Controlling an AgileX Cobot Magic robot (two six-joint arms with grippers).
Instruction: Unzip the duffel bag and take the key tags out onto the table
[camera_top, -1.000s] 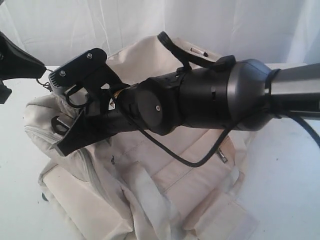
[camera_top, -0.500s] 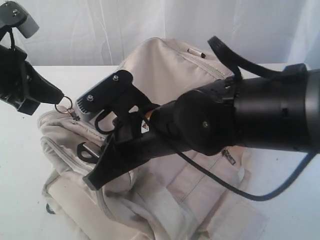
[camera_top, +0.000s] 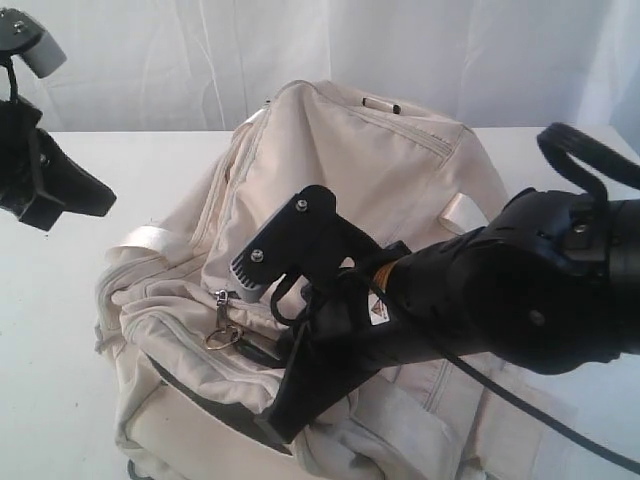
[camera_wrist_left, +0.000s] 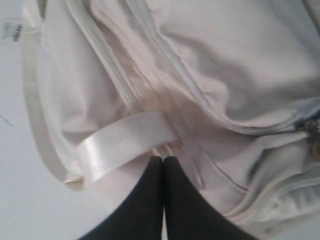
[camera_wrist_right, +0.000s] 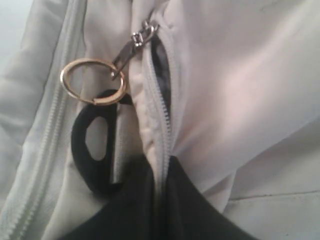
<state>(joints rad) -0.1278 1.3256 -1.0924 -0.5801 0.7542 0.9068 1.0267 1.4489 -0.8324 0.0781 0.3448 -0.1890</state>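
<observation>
Since zip gap (camera_wrist_right: 160, 55) only partway open, unzip step in hand, my guess. Key tags nowhere visible, prob inside duffel bag (camera_top: 340, 160), mid-frame on table (camera_top: 50, 400). Right gripper (camera_wrist_right: 160, 167) pinched shut on bag's zip-edge fabric, looks like. Left gripper (camera_wrist_left: 162, 161) closed, empty, upper left of exterior frame, well apart from ring pull (camera_wrist_right: 92, 82). Next imo: left opens, grabs ring, drags along zip. Snags: black D-ring (camera_wrist_right: 95, 150) just beside ring, webbing strap (camera_wrist_left: 125, 142) ahead of left tips, right arm hogging lower right.
</observation>
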